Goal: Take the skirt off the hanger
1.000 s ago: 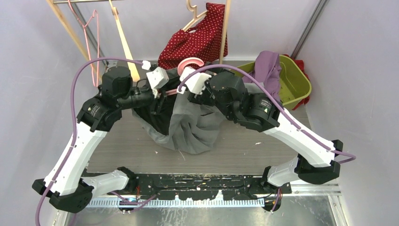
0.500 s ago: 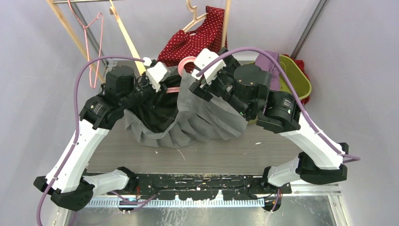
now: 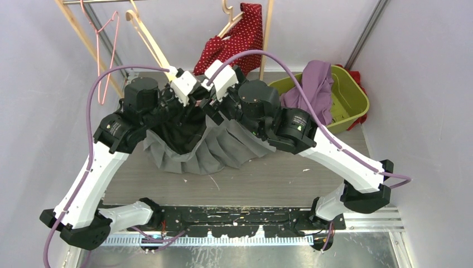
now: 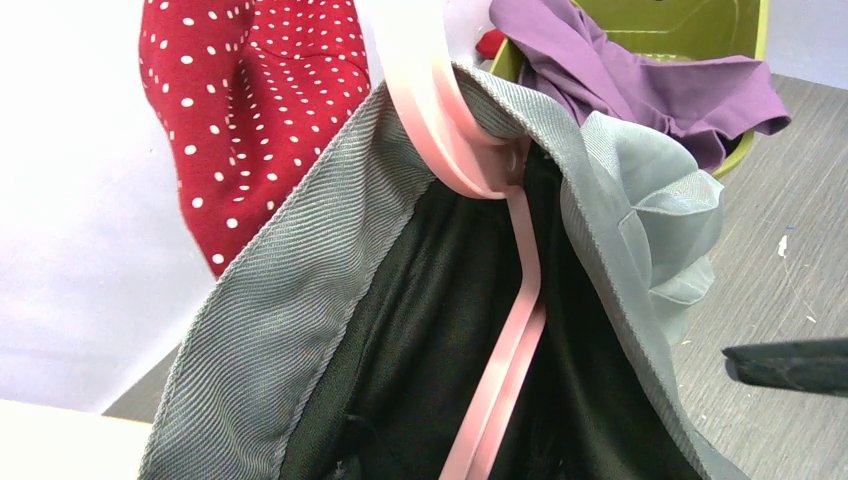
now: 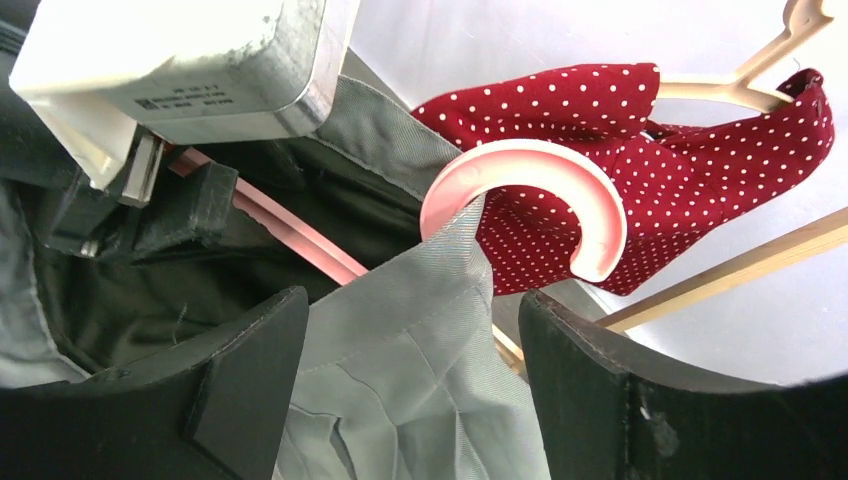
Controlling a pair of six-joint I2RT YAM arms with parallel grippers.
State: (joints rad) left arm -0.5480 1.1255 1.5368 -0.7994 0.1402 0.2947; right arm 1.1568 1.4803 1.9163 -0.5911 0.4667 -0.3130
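The grey pleated skirt (image 3: 223, 148) with black lining hangs over the table between both arms. Its waistband (image 4: 270, 330) is still round the pink hanger (image 4: 510, 340), whose hook (image 5: 560, 180) pokes out past the band. My left gripper (image 3: 188, 105) is shut on the hanger's bar; its finger (image 5: 185, 205) shows in the right wrist view, but none show in its own view. My right gripper (image 5: 412, 300) is open, its fingers wide apart on either side of a fold of the skirt (image 5: 420, 380) without pinching it. It sits close beside the left gripper (image 3: 212, 105).
A red polka-dot garment (image 3: 234, 42) hangs on a wooden hanger on the rack behind. A green bin (image 3: 348, 97) with purple cloth (image 3: 315, 84) stands at the back right. An empty pink wire hanger (image 3: 109, 44) and a wooden one (image 3: 148, 39) hang at the back left.
The right arm swung left, and its gripper now sits next to the left one over the waistband. The skirt has spread wider over the table. The left gripper moved toward the back and turned.
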